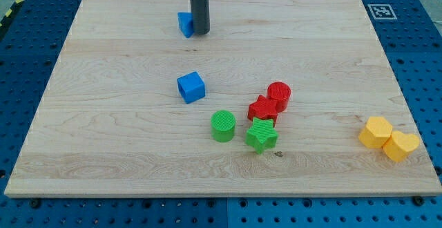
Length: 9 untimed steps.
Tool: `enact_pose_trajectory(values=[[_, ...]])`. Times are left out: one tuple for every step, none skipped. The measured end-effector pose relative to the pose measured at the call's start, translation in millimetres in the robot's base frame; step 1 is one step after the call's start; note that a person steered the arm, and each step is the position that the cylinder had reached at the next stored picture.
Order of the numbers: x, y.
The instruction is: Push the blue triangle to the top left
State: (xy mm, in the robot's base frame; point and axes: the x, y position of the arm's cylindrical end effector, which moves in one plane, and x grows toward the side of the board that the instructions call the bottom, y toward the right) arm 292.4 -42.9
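The blue triangle [184,24] lies near the view's top, left of centre, partly hidden behind my rod. My tip [200,32] rests on the board right against the triangle's right side. The wooden board [103,117] fills most of the view. Its top left corner is further to the left of the triangle.
A blue cube [190,87] sits near the board's middle. Below and right of it are a green cylinder [223,126], a green star [262,135], a red star [262,109] and a red cylinder [279,94]. Two yellow blocks [389,139] lie at the right edge.
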Motion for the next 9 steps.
enact_pose_trajectory(values=[[-30.6, -3.7], [-36.8, -4.4], [-16.5, 5.6], [13.4, 10.5], [13.0, 10.5], [3.0, 7.4], [-6.7, -2.5], [-6.7, -13.2], [-6.7, -29.8]])
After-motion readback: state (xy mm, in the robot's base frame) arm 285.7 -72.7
